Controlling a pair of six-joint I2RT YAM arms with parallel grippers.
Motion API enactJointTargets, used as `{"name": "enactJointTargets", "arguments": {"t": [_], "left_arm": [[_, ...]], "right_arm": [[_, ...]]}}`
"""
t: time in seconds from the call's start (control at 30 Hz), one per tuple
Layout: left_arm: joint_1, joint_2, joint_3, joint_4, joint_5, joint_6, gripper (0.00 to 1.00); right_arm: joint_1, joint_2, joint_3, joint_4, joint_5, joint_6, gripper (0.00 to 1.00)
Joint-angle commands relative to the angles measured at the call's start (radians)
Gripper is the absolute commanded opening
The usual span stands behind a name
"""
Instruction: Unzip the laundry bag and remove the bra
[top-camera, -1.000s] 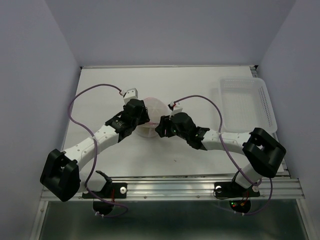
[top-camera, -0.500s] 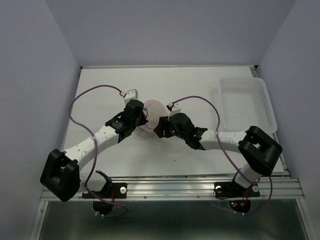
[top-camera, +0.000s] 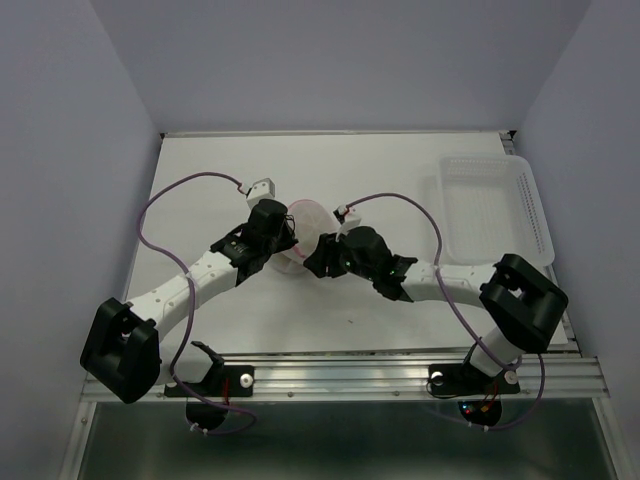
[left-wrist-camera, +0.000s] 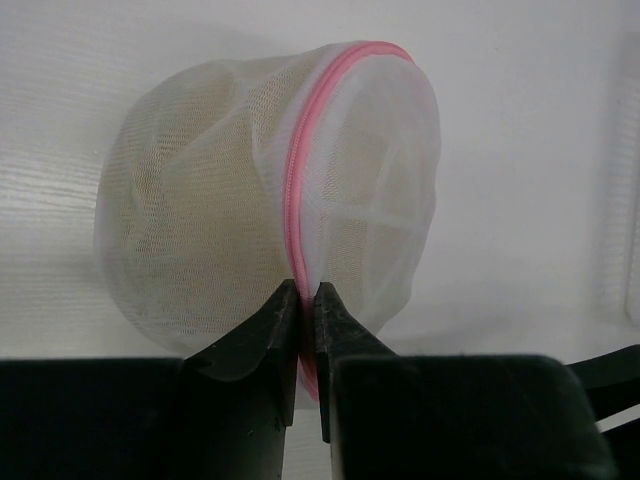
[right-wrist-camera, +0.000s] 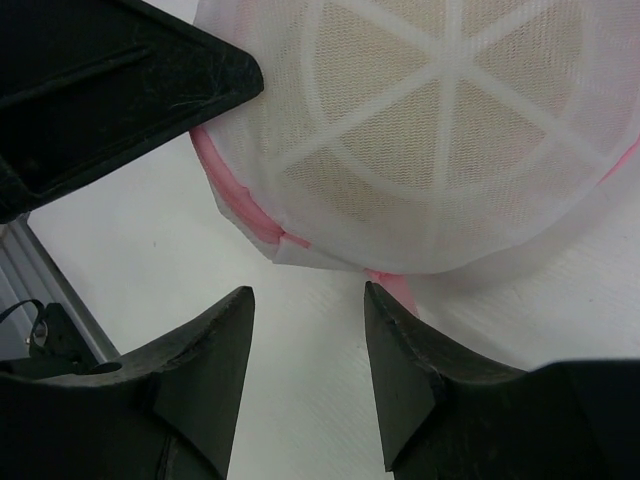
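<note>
top view: in the last second the laundry bag, mid-table, has bunched narrower as both arms closed in. the left gripper is at its 8 o'clock, the right gripper at 5 o'clock.

left wrist: the left gripper is clenched on the pink zipper trim.

right wrist: the right gripper's fingers are spread and empty, with the bag at 12 o'clock. the zip looks unopened.

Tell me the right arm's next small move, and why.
Probably ease the right tool forward and close on the pink zipper trim just ahead of it. Its jaws stand open, short of the laundry bag, while the left tool pinches the same trim, which looks zipped shut where visible.
</note>
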Motion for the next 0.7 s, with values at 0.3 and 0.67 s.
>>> {"name": "enactJointTargets", "arguments": {"t": [0.3,0.67], "left_arm": [[0.007,-0.025,-0.004,0.031,0.011,-0.022,0.04],[0.007,-0.035,0.002,0.027,0.025,-0.026,0.02]], "right_arm": [[0.003,0.104,-0.033,0.140,-0.102,0.111,0.52],[-0.016,0.142,-0.033,0.163,-0.065,0.094,0.53]]}}
